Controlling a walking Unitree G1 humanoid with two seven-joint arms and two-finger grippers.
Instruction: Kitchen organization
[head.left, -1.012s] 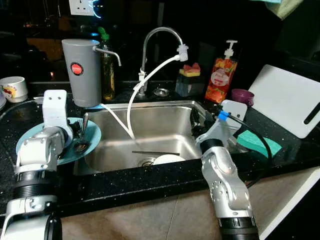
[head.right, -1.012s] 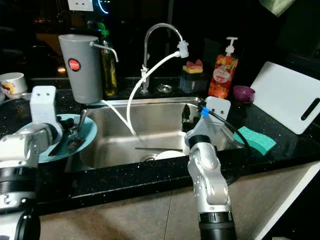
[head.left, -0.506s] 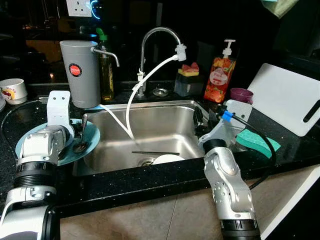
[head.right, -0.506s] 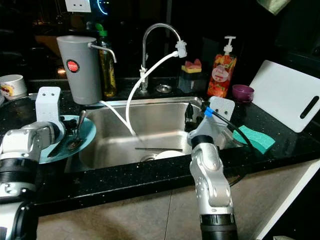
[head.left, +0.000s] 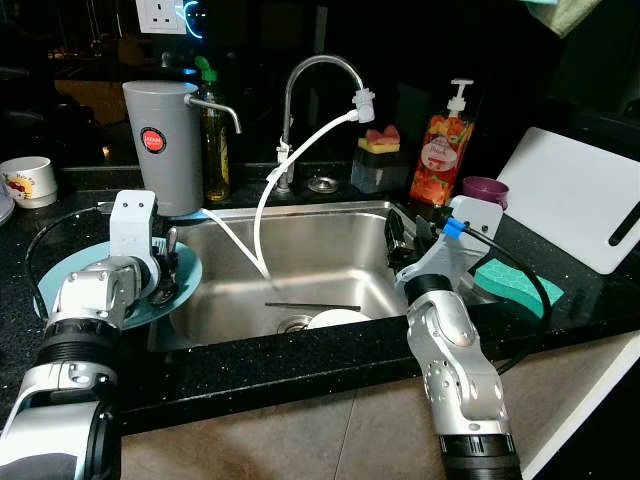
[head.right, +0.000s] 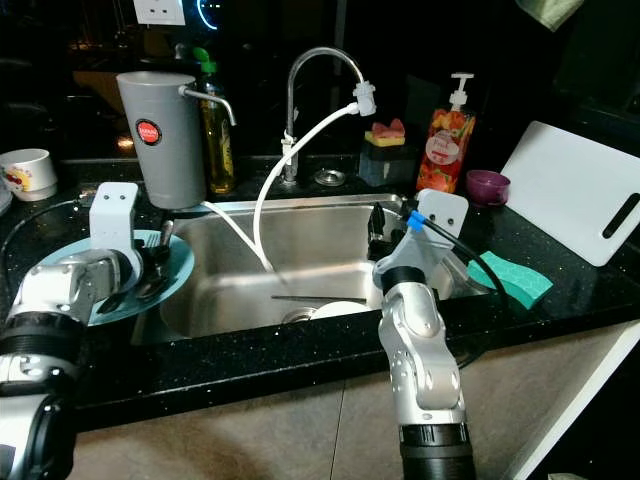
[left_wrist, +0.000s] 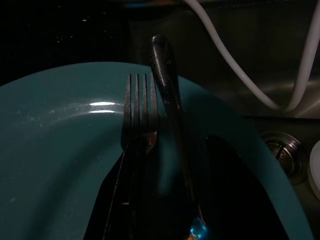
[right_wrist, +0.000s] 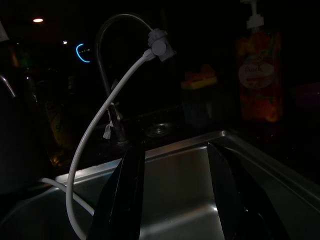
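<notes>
**Left gripper over the plate's cutlery**

Head views: the left gripper (head.left: 160, 272) is hanging over one teal plate (head.left: 60, 275) beside the sink (head.left: 330, 245); its jaws cannot be judged here.

Left wrist view: one fork (left_wrist: 137, 112) and one spoon (left_wrist: 165, 80) are lying on the plate; its fingers are too dark to judge.

Right wrist view: the right gripper (right_wrist: 175, 192) is hovering wide open over the sink, gripping nothing.

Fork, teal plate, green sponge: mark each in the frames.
fork (left_wrist: 137, 107), left wrist view, on its tines.
teal plate (left_wrist: 60, 150), left wrist view, on its bare inner surface.
green sponge (head.right: 512, 278), right eye view, on its top face.
</notes>
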